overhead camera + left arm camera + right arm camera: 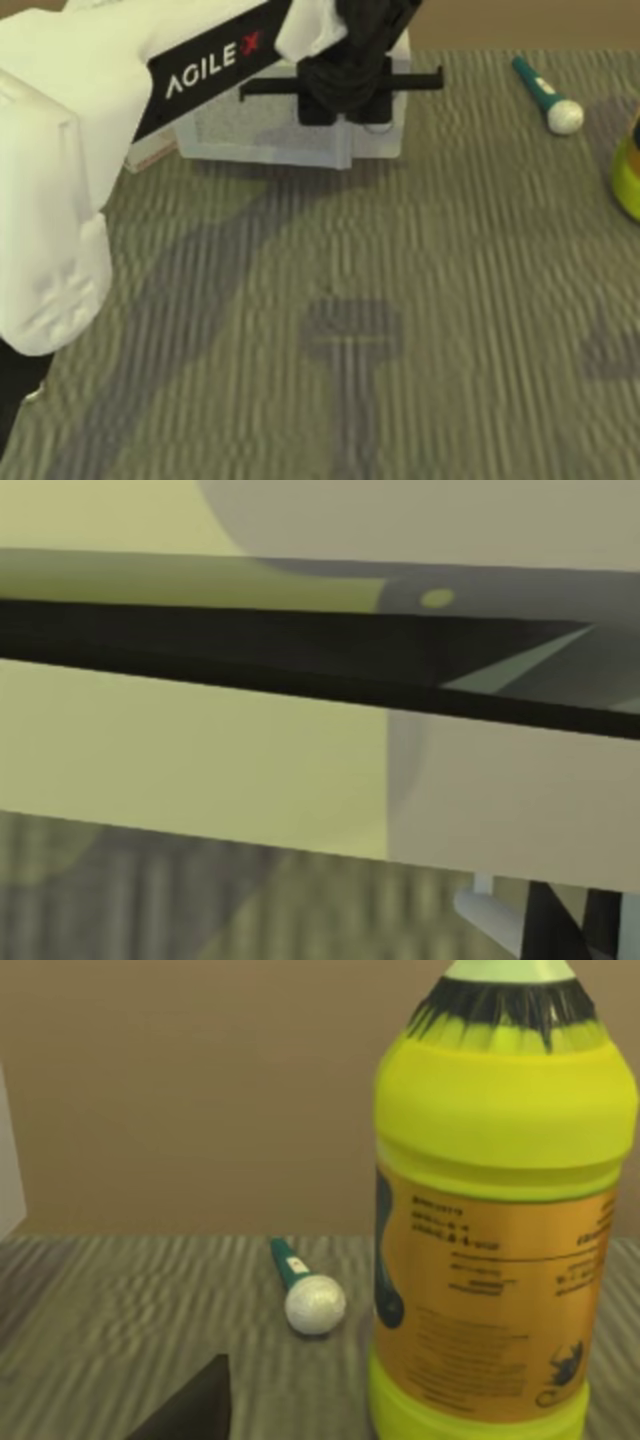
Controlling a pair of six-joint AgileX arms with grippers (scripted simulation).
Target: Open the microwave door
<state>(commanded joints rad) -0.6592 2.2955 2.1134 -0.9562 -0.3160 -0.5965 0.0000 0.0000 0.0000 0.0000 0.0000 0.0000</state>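
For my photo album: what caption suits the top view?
Left gripper reaches over the white microwave at the table's far edge.

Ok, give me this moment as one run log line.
left hand: at microwave front, by door's right edge | right arm: out of top view | door: barely ajar | bystanders: microphone, yellow bottle

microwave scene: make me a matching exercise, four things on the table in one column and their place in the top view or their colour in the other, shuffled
Things:
1. microwave
2. microphone
3. yellow bottle
4. left gripper

Place or colour:
A. cut off at the table's right edge
B. teal handle, white round head
C. over the microwave's front, at the far side
D. white box at the far left of the table

Pairs: 1-D, 2-B, 3-A, 4-C
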